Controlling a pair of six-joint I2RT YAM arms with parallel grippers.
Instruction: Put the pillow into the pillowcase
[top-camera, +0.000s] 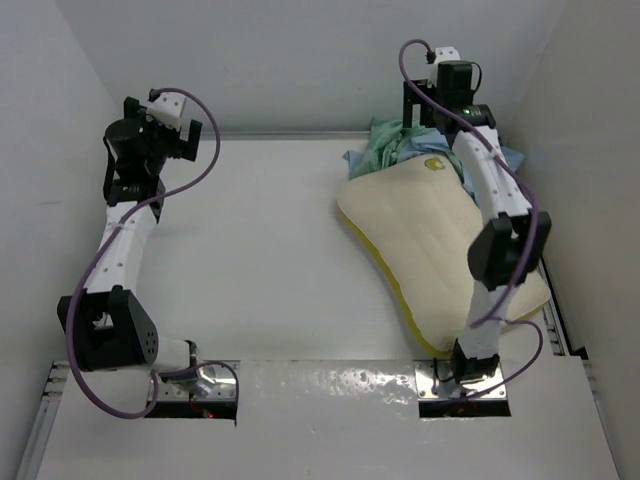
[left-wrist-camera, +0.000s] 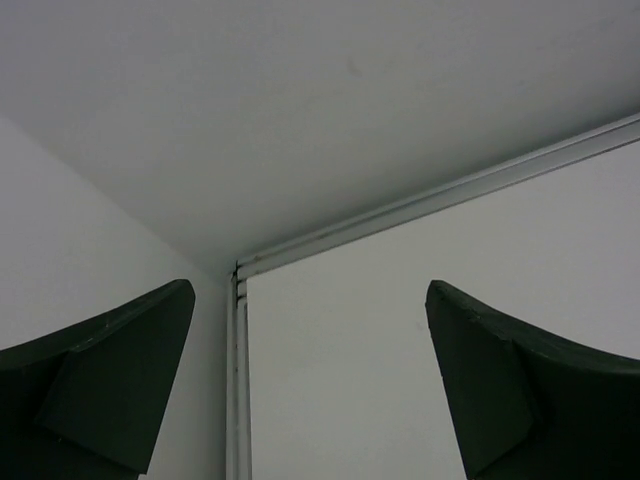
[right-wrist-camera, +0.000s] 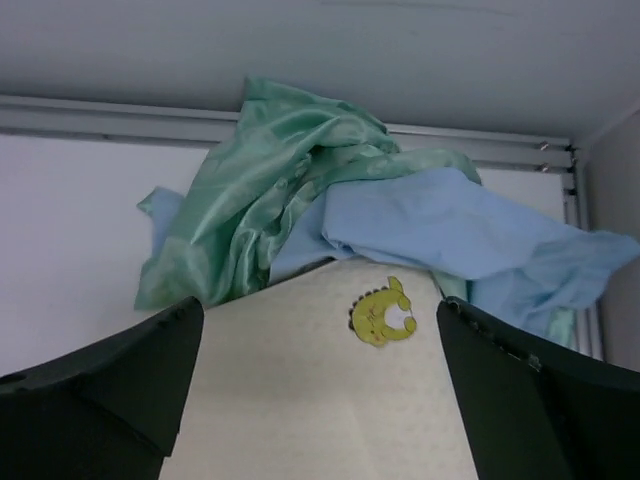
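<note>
Right tool (right-wrist-camera: 318, 345): closest to your wrist lens, dark fingers spread wide with nothing between them, poised over the pillow's far end and facing the cloth beyond. Judged to be a reach toward the pillowcase, not yet a grasp.

Pillow (top-camera: 430, 240): cream, bumpy face up, lying flat and skewed on the right side of the tabletop (top-camera: 250, 260). A yellow edge band (top-camera: 392, 290) runs along its left side, and a small yellow mark (right-wrist-camera: 382, 315) sits at its far end. You will find none of it inside the case.

Pillowcase (right-wrist-camera: 290, 190): crumpled heap touching the pillow's far end, mint green folds to the left, light blue to the right lying over the pillow's edge. Its mouth cannot be made out, so expect to sort the cloth first.

Left tool (left-wrist-camera: 310, 310): well apart from the pillow, off to its left, fingers wide and empty, facing the corner where rail and wall meet. It is probably parked out of the way.

Surroundings: white tabletop, a pale rail (left-wrist-camera: 430, 200) behind the pillow along the back edge, plain white walls (top-camera: 300, 60) on three sides.
</note>
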